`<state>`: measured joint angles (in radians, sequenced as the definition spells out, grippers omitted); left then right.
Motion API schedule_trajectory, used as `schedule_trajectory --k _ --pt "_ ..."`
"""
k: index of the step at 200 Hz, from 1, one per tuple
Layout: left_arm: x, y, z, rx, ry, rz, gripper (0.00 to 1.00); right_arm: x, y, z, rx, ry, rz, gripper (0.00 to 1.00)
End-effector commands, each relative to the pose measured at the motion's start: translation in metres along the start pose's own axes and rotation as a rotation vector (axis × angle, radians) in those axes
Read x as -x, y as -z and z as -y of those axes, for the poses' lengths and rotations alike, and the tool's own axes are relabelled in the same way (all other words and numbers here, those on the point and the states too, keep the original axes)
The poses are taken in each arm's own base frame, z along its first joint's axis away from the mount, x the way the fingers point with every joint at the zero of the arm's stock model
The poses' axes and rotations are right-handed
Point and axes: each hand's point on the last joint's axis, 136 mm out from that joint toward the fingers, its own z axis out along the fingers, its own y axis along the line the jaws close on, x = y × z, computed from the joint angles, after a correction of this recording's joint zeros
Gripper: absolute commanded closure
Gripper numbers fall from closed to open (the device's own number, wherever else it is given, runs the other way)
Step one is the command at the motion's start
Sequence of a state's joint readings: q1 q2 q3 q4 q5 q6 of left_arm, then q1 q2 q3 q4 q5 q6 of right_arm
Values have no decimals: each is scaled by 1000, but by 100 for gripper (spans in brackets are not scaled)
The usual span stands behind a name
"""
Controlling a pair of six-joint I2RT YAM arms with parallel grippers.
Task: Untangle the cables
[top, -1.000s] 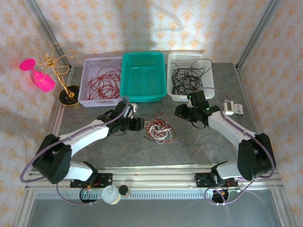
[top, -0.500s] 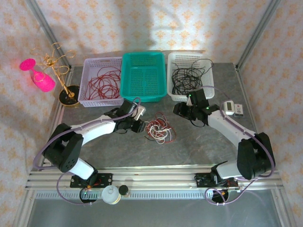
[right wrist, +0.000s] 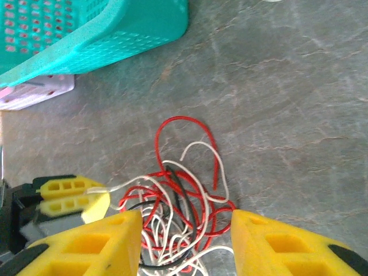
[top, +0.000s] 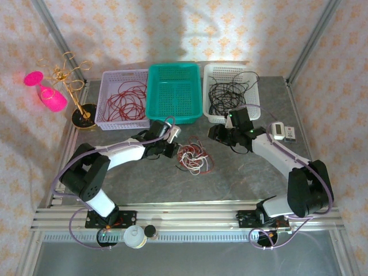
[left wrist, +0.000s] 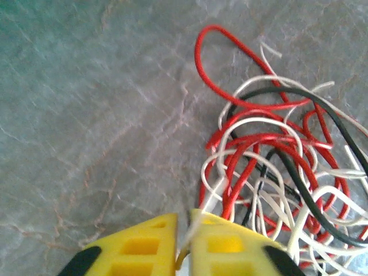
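The left fingers (left wrist: 144, 250) are clenched on 1 white strand (right wrist: 126, 184) of the cables (top: 194, 157). The right fingers (right wrist: 98, 241) are parted near the knot, and nothing is gripped. 3 baskets (top: 175, 68) are lined along the far edge of 1 counter (top: 241, 178). Bare room is seen around the 1 knot mid-counter.

Left jaws advanced to cables (top: 194, 156) left edge, closed onto white strand (left wrist: 208, 201).

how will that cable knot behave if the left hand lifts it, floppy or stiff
Likely floppy: the cables lie in loose thin loops. Probably light, and the whole clump may drag along, since the strands cross many times. The left hand pinches one white strand, which might slip.
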<state>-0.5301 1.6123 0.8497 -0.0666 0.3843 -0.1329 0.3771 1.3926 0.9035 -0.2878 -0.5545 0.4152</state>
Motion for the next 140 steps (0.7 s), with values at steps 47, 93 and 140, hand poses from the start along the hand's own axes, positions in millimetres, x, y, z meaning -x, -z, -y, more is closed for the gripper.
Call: schedule_trajectory --k 47,93,140 --pt "16 41 32 -43 43 194 100 -19 34 -94 436 488 57 53" --pt "23 85 58 -94 0 265 100 -24 21 -113 552 654 86 46" --pt "37 122 68 -112 -3 329 100 -33 1 -122 677 658 39 47"
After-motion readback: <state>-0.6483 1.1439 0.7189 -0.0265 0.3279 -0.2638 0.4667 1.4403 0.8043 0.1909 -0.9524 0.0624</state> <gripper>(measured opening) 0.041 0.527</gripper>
